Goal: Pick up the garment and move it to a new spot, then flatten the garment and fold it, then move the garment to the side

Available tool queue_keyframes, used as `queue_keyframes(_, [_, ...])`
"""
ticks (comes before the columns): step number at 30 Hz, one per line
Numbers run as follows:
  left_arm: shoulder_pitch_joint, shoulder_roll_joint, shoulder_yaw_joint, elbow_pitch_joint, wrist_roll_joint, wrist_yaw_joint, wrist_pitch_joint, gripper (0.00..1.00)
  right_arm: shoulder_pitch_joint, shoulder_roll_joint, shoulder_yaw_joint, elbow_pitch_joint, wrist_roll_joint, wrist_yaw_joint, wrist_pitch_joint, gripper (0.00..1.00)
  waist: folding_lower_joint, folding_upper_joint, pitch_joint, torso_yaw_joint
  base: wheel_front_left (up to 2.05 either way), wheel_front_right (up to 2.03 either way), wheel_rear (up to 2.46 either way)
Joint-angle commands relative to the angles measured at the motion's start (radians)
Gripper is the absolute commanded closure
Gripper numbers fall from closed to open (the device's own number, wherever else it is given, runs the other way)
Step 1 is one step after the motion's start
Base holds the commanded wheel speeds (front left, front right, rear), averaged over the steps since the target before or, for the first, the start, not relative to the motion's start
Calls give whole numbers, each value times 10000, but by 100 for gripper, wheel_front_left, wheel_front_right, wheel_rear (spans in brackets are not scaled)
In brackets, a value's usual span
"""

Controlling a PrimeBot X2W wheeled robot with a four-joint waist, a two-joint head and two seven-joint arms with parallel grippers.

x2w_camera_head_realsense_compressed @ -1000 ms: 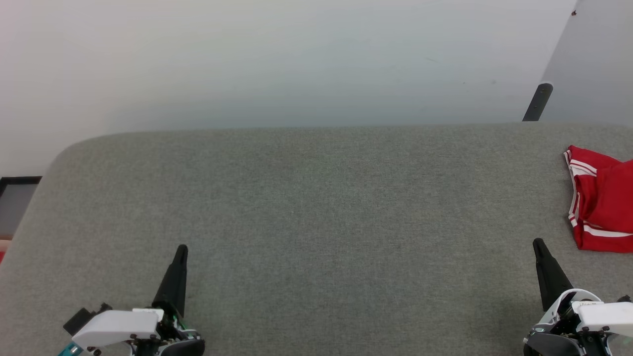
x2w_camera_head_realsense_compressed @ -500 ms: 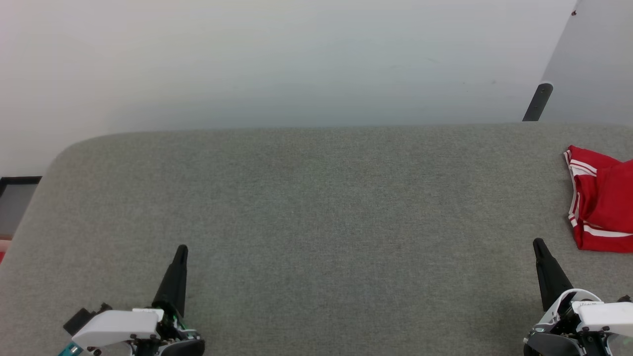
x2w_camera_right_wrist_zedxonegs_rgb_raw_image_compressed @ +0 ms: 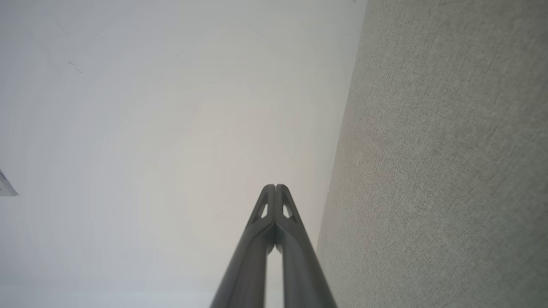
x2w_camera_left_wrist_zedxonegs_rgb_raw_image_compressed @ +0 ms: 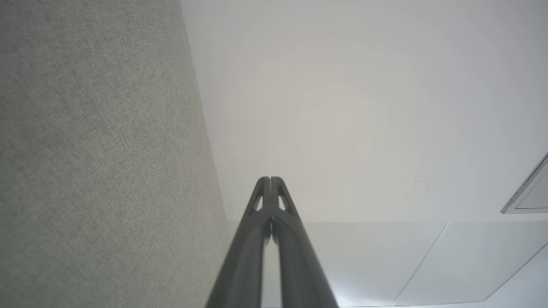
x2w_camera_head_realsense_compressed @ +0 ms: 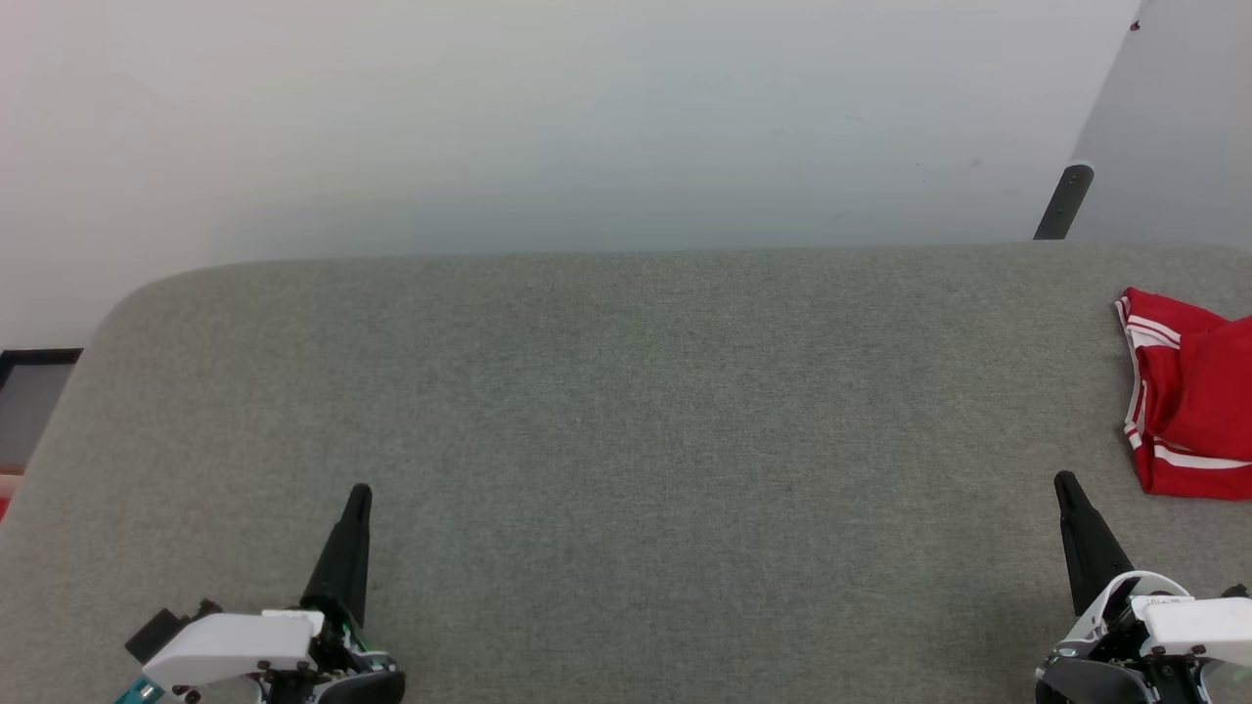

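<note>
Moved: nothing is shifted since before.
Garment (x2w_camera_head_realsense_compressed: 1188, 411): laid bunched at right edge of bench (x2w_camera_head_realsense_compressed: 626, 411).
Left gripper (x2w_camera_left_wrist_zedxonegs_rgb_raw_image_compressed: 270, 179): pressed together, empty.
Right gripper (x2w_camera_right_wrist_zedxonegs_rgb_raw_image_compressed: 276, 187): pressed together, empty.

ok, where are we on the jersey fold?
Looks near finished. The garment lies in a compact folded bundle at the right edge of the table, partly out of frame. Nothing in hand: left gripper and right gripper are shut, empty, apart from it. Nothing obvious left; its cropped part can't be checked.
</note>
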Motion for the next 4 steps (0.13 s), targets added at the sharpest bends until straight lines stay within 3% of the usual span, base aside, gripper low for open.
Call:
queue_keyframes(1, [-93,-5,-1,9,-36,-36,14,100,-34,41,-11,8,-54,-3,15,100,0,0,0,0,0,0,0])
queue_keyframes(4, [-93,-5,-1,9,-37,-36,14,100,-34,42,-11,8,-53,-3,16,100,0,0,0,0,0,0,0])
